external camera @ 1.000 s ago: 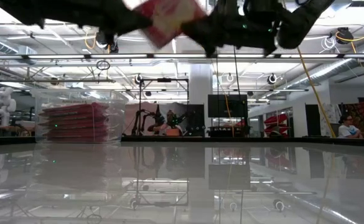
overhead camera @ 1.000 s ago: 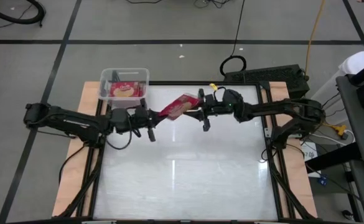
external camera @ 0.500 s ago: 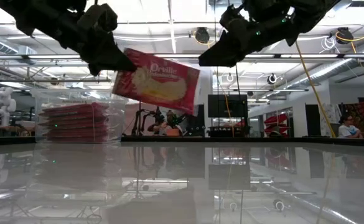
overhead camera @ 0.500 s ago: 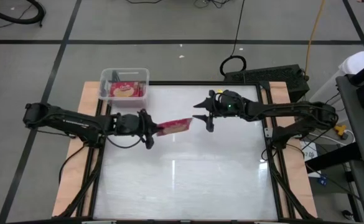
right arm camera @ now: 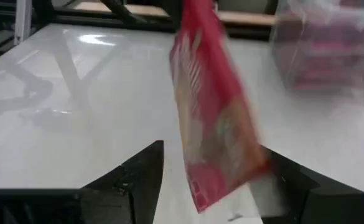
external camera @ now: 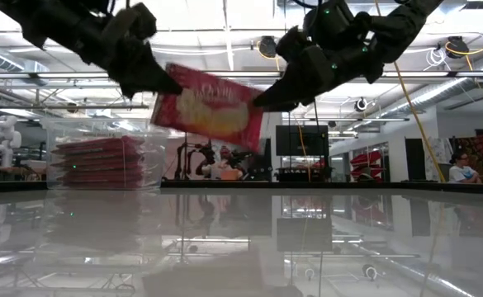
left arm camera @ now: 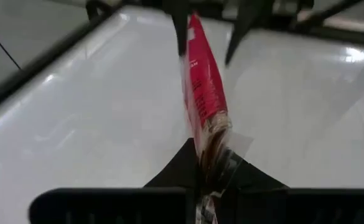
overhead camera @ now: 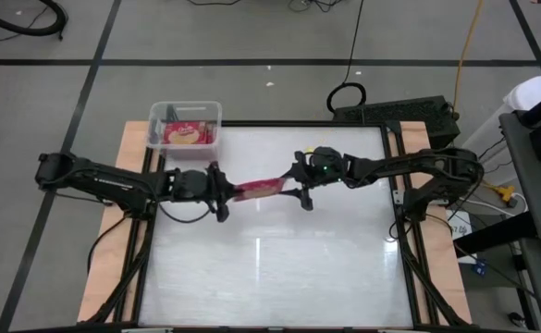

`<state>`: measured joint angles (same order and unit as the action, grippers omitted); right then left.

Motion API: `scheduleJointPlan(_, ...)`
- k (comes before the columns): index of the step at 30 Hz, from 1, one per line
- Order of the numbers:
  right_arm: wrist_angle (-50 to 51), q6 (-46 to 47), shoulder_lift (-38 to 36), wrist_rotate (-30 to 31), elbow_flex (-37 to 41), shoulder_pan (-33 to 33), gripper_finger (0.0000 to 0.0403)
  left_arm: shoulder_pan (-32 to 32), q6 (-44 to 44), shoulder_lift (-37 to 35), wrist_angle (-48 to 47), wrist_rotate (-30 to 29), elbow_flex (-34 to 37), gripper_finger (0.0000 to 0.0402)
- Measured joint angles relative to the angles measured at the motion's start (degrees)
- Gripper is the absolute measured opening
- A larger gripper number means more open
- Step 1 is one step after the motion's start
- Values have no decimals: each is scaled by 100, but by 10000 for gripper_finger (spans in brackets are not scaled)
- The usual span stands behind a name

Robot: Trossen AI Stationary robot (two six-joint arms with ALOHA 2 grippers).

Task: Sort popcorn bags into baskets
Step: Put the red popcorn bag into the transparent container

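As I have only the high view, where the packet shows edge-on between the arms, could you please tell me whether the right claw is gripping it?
Observer: No. In the right wrist view the right claw is open, with its fingers on either side of the popcorn bag, not closed on it.
Operator: Thank you. What holds it, then?
Observer: The left wrist view shows the left claw shut on the bag's end seam.
Operator: And is it lifted?
Observer: Yes. The low view shows it in the air above the table, with its popcorn picture facing that camera.
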<state>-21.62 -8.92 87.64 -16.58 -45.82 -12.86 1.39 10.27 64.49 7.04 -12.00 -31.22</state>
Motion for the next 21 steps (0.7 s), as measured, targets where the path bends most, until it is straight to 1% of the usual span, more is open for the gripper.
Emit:
scheduleJointPlan(2, -183, -99, 6, -4, 0, 0, 208, -86, -18, -276, -68, 49, -2, 15)
scheduleJointPlan(4, -549, -108, 6, -23, 0, -23, 208, -184, -95, -584, -210, 159, 0, 15)
scheduleJointPlan(5, -789, -85, 6, -92, 0, -43, 208, -226, -164, -693, -140, 206, 0, 15)
scheduleJointPlan(8, -1484, 107, 48, -592, -3, -75, 200, -295, -336, -945, -90, 310, -2, 18)
scheduleJointPlan(11, -1704, 174, 61, -728, -2, -88, 180, -297, -573, -1019, -94, 355, -2, 24)
scheduleJointPlan(14, -1868, 163, 59, -729, -2, -111, 139, -297, -767, -1033, -1, 357, -2, 21)
scheduleJointPlan(18, -2112, 200, 59, -728, -2, -144, 63, -297, -938, -1029, 163, 362, -2, 19)
scheduleJointPlan(20, -2228, 188, 59, -730, -2, -159, 24, -297, -1018, -1029, 289, 352, -2, 29)
scheduleJointPlan(21, -2276, 173, 59, -732, -2, -172, 14, -297, -1023, -1029, 375, 311, -1, 37)
